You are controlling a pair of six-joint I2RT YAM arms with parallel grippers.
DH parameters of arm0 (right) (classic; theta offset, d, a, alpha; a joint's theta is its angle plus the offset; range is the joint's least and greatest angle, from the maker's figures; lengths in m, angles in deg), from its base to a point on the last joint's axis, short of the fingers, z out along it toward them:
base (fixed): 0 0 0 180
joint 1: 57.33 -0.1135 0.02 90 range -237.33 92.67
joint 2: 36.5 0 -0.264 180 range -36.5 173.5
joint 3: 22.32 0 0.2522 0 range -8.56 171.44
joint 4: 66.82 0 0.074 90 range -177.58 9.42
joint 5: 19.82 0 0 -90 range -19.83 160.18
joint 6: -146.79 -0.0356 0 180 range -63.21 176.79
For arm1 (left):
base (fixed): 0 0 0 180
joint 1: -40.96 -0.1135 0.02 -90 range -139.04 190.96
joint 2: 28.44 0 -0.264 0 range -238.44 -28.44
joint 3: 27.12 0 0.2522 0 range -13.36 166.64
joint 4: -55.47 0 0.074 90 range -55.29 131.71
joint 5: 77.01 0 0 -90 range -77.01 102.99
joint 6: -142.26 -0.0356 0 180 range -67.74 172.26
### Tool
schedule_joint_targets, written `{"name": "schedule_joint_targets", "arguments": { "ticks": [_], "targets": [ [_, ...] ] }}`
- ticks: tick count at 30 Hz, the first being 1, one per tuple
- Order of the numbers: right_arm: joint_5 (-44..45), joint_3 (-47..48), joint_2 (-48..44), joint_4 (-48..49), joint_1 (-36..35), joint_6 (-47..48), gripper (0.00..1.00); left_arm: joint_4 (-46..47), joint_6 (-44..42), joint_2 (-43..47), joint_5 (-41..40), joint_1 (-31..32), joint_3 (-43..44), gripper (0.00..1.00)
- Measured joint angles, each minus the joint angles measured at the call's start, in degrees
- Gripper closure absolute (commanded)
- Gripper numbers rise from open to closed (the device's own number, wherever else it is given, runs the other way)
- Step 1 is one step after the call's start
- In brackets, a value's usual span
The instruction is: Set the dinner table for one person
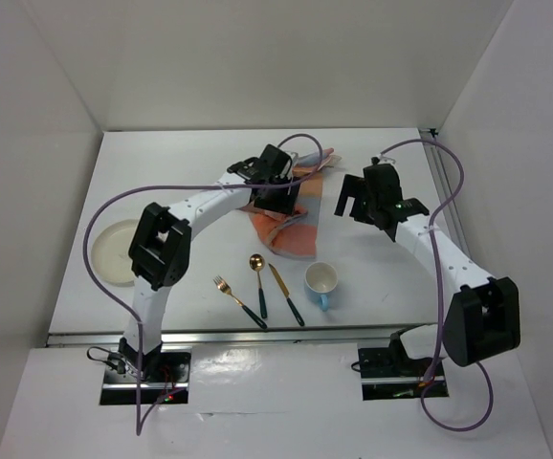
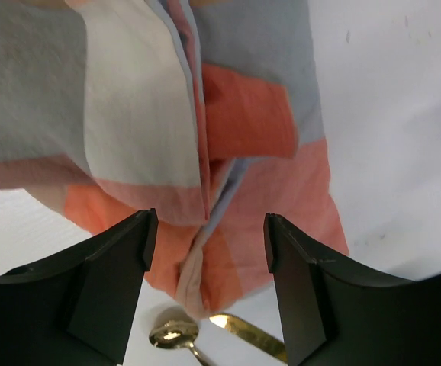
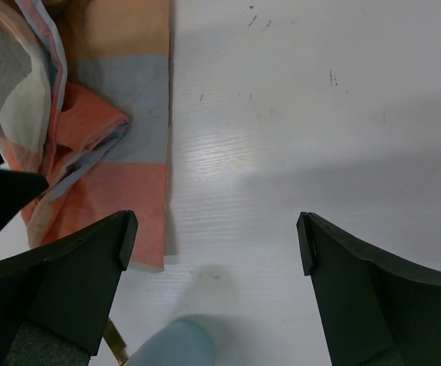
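The white dinner table (image 1: 176, 172) carries an orange-blue checked placemat (image 1: 291, 222), crumpled and folded on itself near the middle. My left gripper (image 1: 278, 199) hovers open just above it; in the left wrist view its open jaws (image 2: 209, 229) frame the rumpled cloth (image 2: 228, 137), holding nothing. My right gripper (image 1: 353, 203) is open and empty to the right of the placemat, over bare table (image 3: 281, 137), with the cloth's edge (image 3: 106, 145) at its left. A cream plate (image 1: 114, 251) lies at the far left.
A gold fork (image 1: 238, 301), spoon (image 1: 258, 282) and knife (image 1: 286, 295) with dark handles lie near the front, a light-blue cup (image 1: 321, 282) to their right. Spoon bowl (image 2: 173, 333) and knife tip (image 2: 247, 332) show below the cloth. A metal rail (image 1: 257, 335) edges the front; white walls enclose the table.
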Motion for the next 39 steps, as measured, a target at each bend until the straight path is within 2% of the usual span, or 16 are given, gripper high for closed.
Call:
{"name": "schedule_joint_targets", "arguments": {
  "ticks": [8, 13, 18, 24, 29, 36, 38, 39],
  "targets": [
    [1.27, -1.03, -1.79, -0.24, 0.28, -0.02, 0.00, -4.52, -0.31, -7.74, -7.52, 1.81, 10.62, 0.27],
    [1.66, -0.74, -1.79, -0.24, 0.28, 0.02, 0.00, -6.88, -0.35, -10.14, -11.32, 3.58, 11.34, 0.34],
    [1.97, -0.13, -1.77, -1.05, 0.28, 0.07, 0.00, -8.20, -0.46, -10.80, -14.10, 4.35, 11.30, 0.36],
    [2.56, 0.83, -1.77, -1.31, 0.28, 0.11, 0.00, -8.22, -0.44, -10.80, -15.74, 4.35, 11.30, 0.48],
    [2.71, 0.85, -1.77, -1.55, 0.28, 0.20, 0.00, -8.33, -0.44, -10.80, -16.59, 4.33, 11.30, 0.63],
    [2.82, 0.85, -1.77, -1.81, 0.28, 0.52, 0.00, -8.70, -0.46, -10.78, -17.22, 4.33, 11.30, 0.63],
    [2.73, 0.85, -1.77, -1.92, 0.28, 0.70, 0.00, -8.81, -0.46, -10.67, -17.27, 4.33, 11.30, 0.56],
    [2.69, 0.85, -1.77, -1.97, 0.28, 0.72, 0.00, -8.92, -0.50, -10.58, -17.29, 4.33, 11.30, 0.46]
  ]
}}
